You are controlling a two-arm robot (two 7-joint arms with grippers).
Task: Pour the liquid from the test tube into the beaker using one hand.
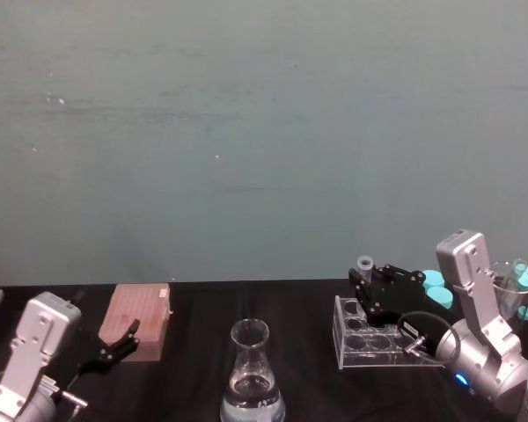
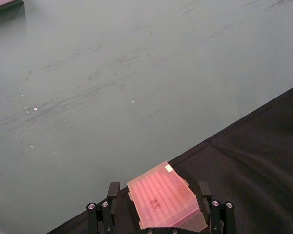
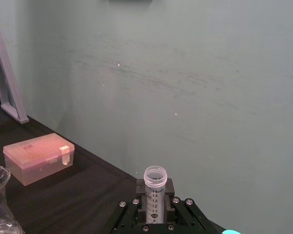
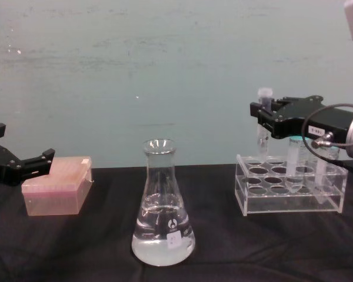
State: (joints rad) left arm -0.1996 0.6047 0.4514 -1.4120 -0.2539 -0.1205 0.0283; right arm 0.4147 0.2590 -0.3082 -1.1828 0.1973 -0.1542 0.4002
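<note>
Your right hand (image 4: 263,122) is on the right side of the scene, held above the far left corner of the clear tube rack (image 4: 289,187). Its fingers are closed on the test tube (image 4: 263,120), which stands upright with its open mouth at the top and its pointed tip just above the rack. In the right wrist view you can read the printed marks on the tube (image 3: 154,192) between the fingers; whether any liquid is in it cannot be told.

The beaker (image 4: 163,202) stands in the middle of the black worktop (image 4: 76,247), nearer to you than the rack and well apart from it on the left. It is upright, with clear liquid (image 4: 162,238) filling its wide base and a small white label low on the front.

Your left hand (image 4: 25,166) is at the left edge, its fingers open, with the tips just beside the near end of a pink box (image 4: 57,185) on the worktop. Tubes with teal caps (image 1: 436,288) are behind the right hand at the far right.
</note>
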